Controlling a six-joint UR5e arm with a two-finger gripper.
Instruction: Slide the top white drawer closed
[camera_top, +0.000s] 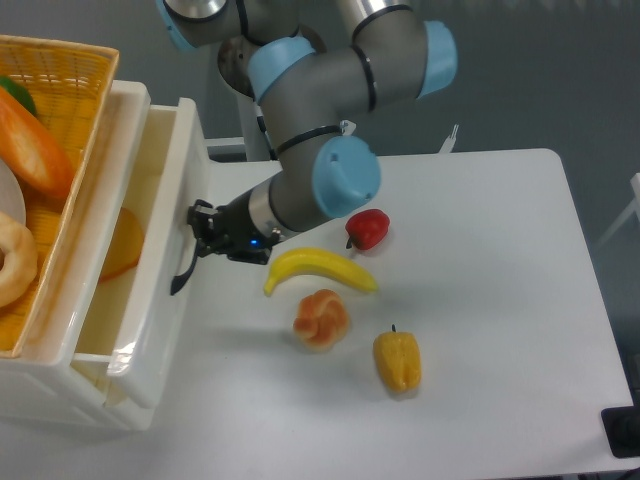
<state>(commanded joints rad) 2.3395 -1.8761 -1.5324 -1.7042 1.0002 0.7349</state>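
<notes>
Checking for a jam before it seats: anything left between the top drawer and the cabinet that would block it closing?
Nothing visible blocks it. The gripper is at the handle of the top white drawer. The bread slice lies inside it, below the rim. The back is hidden.

We see: drawer (165, 250) white, black handle | basket (60, 75) yellow | banana (320, 270) yellow | pepper (398, 360) orange-yellow | table (480, 300) white

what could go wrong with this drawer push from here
The gripper presses at the black handle of the top white drawer, which is still partly open; an off-centre push might skew it so it jams. The bread slice inside lies close under the cabinet edge and could catch. The banana lies well below the arm, out of its way.
</notes>
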